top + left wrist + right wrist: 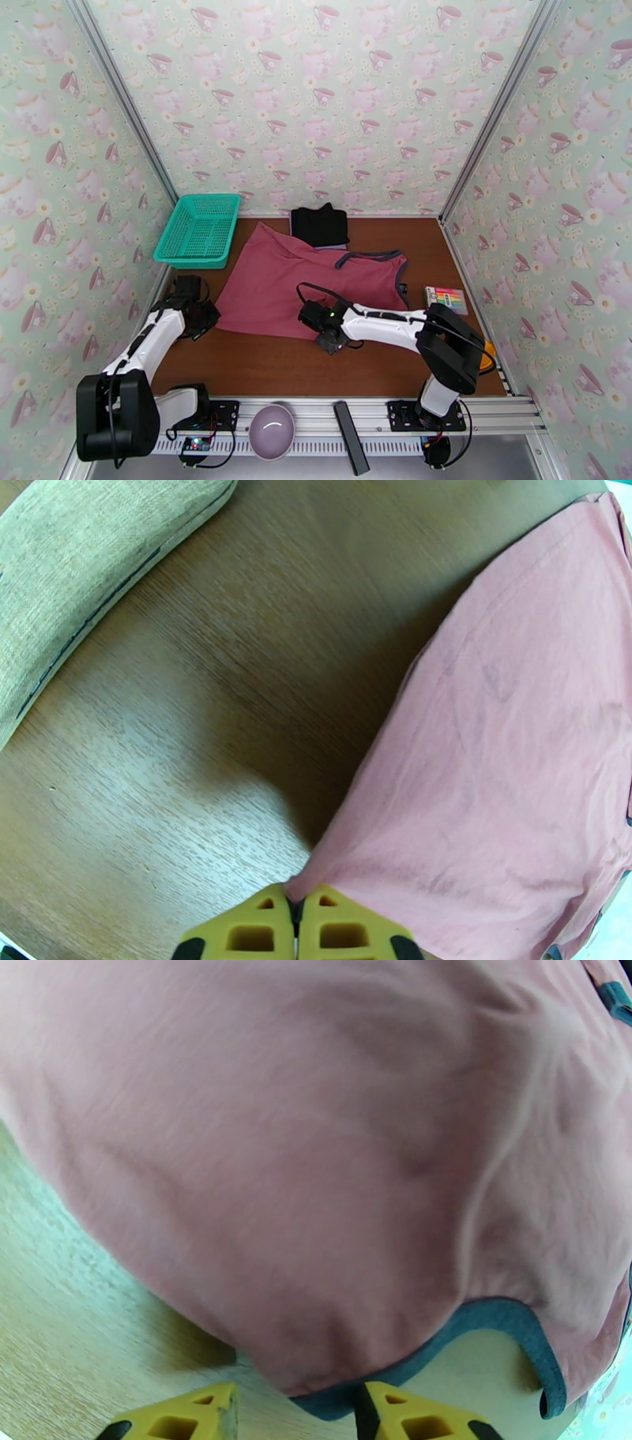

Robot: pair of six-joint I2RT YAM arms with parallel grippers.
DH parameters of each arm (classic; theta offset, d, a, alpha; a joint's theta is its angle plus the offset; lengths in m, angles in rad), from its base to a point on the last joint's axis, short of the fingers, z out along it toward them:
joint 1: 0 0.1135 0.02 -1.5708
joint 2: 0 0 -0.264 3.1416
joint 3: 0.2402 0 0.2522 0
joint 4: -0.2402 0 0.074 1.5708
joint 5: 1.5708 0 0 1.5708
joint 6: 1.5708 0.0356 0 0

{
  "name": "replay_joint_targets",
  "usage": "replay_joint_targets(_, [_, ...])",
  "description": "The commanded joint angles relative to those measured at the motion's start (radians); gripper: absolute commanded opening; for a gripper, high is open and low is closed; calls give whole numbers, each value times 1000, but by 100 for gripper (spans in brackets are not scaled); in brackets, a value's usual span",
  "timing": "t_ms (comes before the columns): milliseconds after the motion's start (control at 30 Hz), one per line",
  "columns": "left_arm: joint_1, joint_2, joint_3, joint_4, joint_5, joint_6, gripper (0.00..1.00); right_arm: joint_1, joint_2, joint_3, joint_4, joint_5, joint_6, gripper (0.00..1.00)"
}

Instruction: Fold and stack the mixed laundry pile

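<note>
Step in hand, by the look of it: getting hold of the top (308, 280) for its first fold.

- Top spread flat at mid-frame overhead, neck opening toward the right, lower edge nearest the arms.
- Black garment (319, 224) folded small at upper centre, touching the top's far edge. Thin sliver of lavender cloth (335, 248) under its lower edge, too small to read further.
- Basket (197, 229) at upper left, just beside the top's far-left corner.
- Left gripper (295, 905) at bottom centre of its wrist frame: pads pressed together with no gap, the top's lower-left corner running into the seam between them. Judged pinched on that corner. Bare table (197, 717) to the left of it.
- Right gripper (296, 1402) at bottom of its wrist frame: jaws wide apart, holding nothing. Navy trim (474, 1319) of the near armhole dips between the two pads, with cloth bulging above.

Next move, as judged:
- Close the right jaws on the trimmed armhole, low enough to catch cloth and not slide off the edge.
- Then lift both corners together, level and lightly taut, and carry the near edge toward the far edge.
- Likely risk: uneven pull, skewing the fold or dragging the black garment.
</note>
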Motion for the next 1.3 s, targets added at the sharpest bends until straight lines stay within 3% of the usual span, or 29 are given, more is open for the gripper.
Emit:
replay_joint_targets(0, [9, 9, 9, 10, 14, 22, 0, 8, 30, 0, -12, 3, 26, 44])
replay_joint_targets(100, [13, 7, 12, 6, 15, 28, 0, 9, 64, 6, -9, 14, 32, 43])
replay_joint_targets(167, [17, 5, 15, 1, 17, 33, 0, 8, 90, 14, -7, 13, 33, 36])
replay_joint_targets(367, [32, 1, 34, -24, 38, 53, 0, 9, 114, 4, -23, -16, 39, 0])
replay_joint_targets(667, [34, -134, 3, -96, 125, -4, 0, 140, -6, -41, -94, -184, 105, 0])
replay_joint_targets(833, [30, -242, -51, -99, 110, -61, 0, 208, -18, -63, -132, -211, 169, 0])
replay_joint_targets(1067, [32, -247, -38, -99, 83, -67, 0, 204, -82, -36, -161, -101, 236, 0])
replay_joint_targets(1267, [31, -178, 39, -78, 92, -48, 0, 116, -142, -10, -163, -58, 224, 0])
